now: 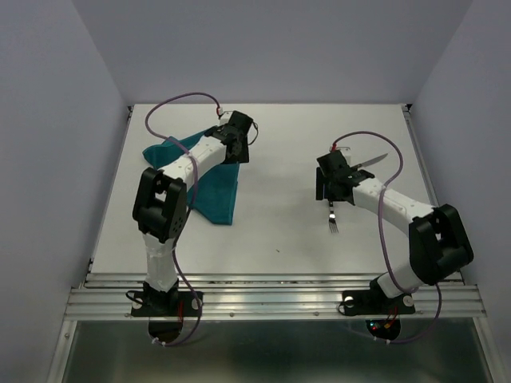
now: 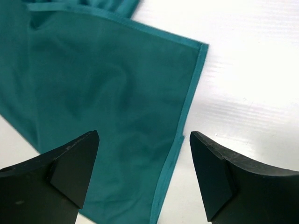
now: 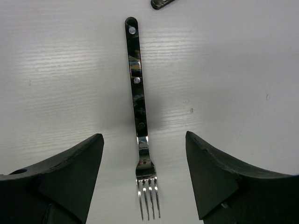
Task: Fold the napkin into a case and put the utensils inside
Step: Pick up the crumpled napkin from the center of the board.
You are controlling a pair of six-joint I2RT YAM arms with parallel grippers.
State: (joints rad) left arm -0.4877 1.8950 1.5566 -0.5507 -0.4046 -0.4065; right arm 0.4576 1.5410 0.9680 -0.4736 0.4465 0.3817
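Overhead overview; wrist close-ups of napkin [image 2: 107, 107], fork [image 3: 136, 84]

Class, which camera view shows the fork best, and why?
Right wrist view: the whole fork lies there, rivets and tines clear. Top external shows little beyond its tines, small, the handle hidden. Left wrist shows none of it.

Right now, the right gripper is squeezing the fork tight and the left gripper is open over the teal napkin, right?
Not quite. The right gripper is open, not squeezing: the right wrist view shows the fork lying flat on the table between its spread fingers, touching neither. The left gripper is indeed open over the teal napkin.
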